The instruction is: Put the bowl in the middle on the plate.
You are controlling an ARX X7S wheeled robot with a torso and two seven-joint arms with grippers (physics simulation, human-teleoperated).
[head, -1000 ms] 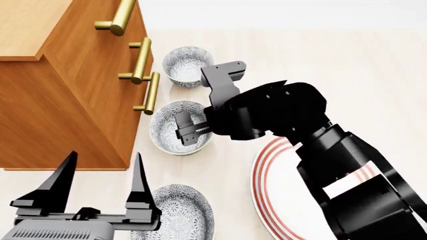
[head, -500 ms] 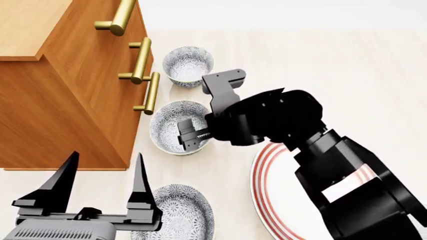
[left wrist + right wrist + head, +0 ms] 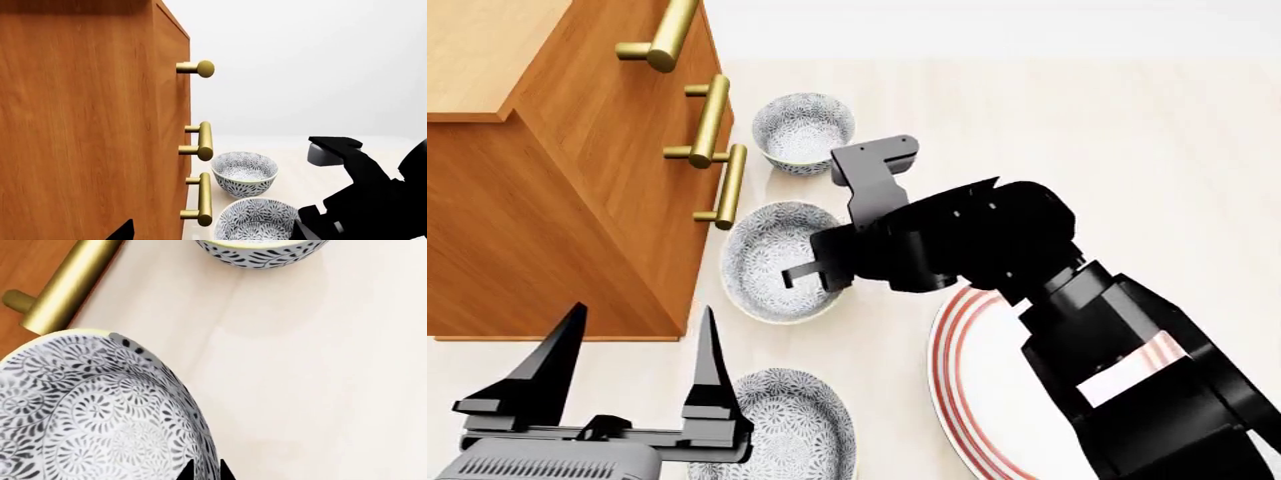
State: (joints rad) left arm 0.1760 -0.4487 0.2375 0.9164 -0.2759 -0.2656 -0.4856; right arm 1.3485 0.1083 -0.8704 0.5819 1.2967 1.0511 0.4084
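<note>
Now the right gripper is pinching the bowl's near rim, fingers narrow; the plate is lying just beside, toward the robot's right.

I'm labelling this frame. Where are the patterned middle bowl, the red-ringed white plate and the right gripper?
Grey-blue floral middle bowl (image 3: pixel 761 270): head view, inner wall.
Red-ringed flat white plate (image 3: pixel 961 345): head view, left rim rings.
Right gripper (image 3: pixel 814 270): head view, fingertips at bowl's rim.
</note>
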